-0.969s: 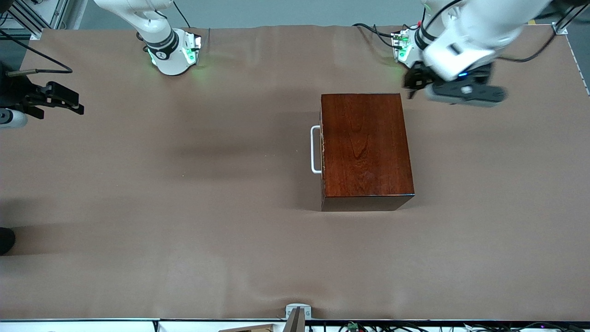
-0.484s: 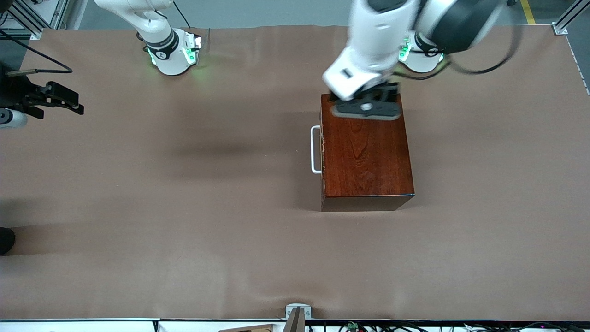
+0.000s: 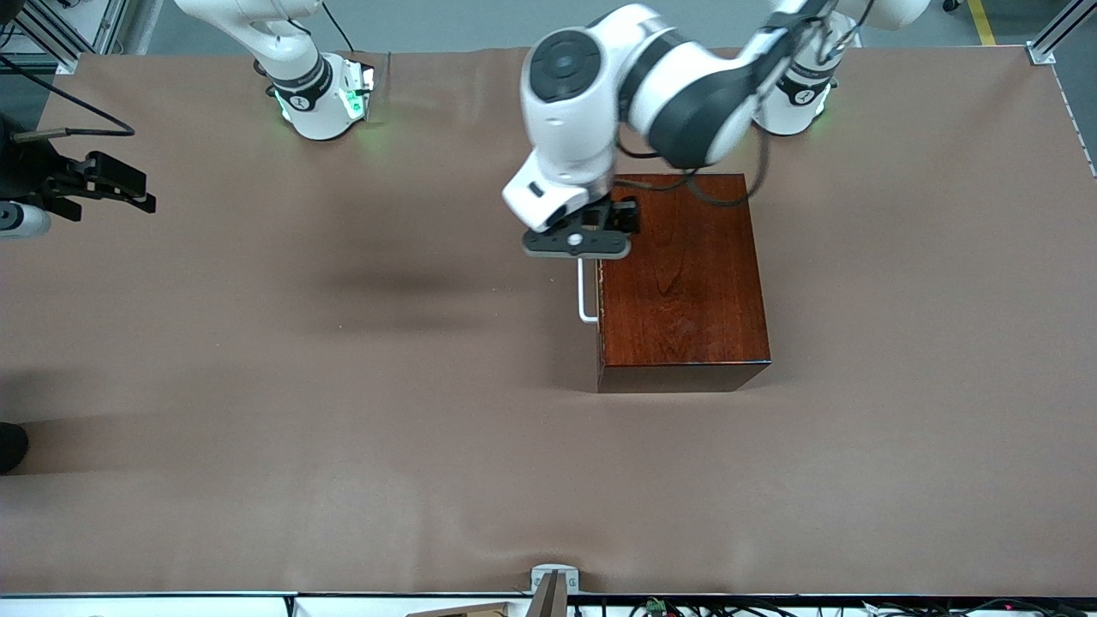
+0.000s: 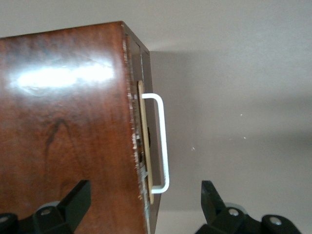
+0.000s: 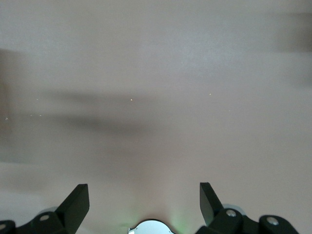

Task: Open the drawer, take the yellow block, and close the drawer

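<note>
The mahogany box (image 3: 681, 283) stands on the table with its drawer (image 4: 146, 73) shut; only the dark front edge shows. The white bar handle (image 3: 584, 300) faces the right arm's end of the table and also shows in the left wrist view (image 4: 163, 141). My left gripper (image 3: 576, 247) hangs over the handle's end nearer the robots' bases. It is open and empty (image 4: 145, 193), its jaws astride the box's front edge and the handle. My right gripper (image 5: 144, 195) is open and empty over bare table beside its own base (image 3: 319, 98), waiting. The yellow block is hidden.
Brown cloth covers the table (image 3: 343, 386). A small metal bracket (image 3: 553, 583) sits at the edge nearest the front camera.
My left arm swung from beside the box's corner nearest its base, across the box top, to over the handle. The box, the drawer and the right arm have not moved.
</note>
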Controlling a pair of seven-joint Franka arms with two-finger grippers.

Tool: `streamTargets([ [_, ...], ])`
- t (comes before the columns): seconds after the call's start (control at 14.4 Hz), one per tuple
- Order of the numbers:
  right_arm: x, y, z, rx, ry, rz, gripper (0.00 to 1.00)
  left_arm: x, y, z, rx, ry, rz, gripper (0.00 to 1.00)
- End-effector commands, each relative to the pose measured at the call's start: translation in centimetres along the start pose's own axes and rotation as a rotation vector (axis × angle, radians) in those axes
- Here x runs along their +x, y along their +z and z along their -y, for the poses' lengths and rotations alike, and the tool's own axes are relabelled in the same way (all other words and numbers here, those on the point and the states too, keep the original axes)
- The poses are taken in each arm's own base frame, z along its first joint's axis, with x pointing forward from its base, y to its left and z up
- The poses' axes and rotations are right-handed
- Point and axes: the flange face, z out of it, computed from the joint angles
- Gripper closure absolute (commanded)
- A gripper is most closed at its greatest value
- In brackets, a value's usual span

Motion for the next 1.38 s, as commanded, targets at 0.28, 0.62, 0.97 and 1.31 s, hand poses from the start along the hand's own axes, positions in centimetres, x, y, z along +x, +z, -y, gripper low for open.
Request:
streamTargets([
  [0.28,-0.5,-0.4,0.0,-0.011,-0.014,-0.005,0.00,-1.7,7.1,-8.1,0.139,0.034,-0.087,0.00],
  [0.62,-0.4,-0.4,0.1,-0.011,-0.015,-0.005,0.00,-2.4,11.2,-9.2,0.189,-0.083,-0.066,0.00],
  [0.97,-0.4,-0.4,0.1,-0.011,-0.015,-0.005,0.00,-2.4,14.8,-9.5,0.230,-0.157,-0.046,0.00],
  [1.31,-0.4,-0.4,0.1,-0.010,-0.015,-0.005,0.00,-2.3,15.9,-9.3,0.267,-0.135,-0.057,0.00],
])
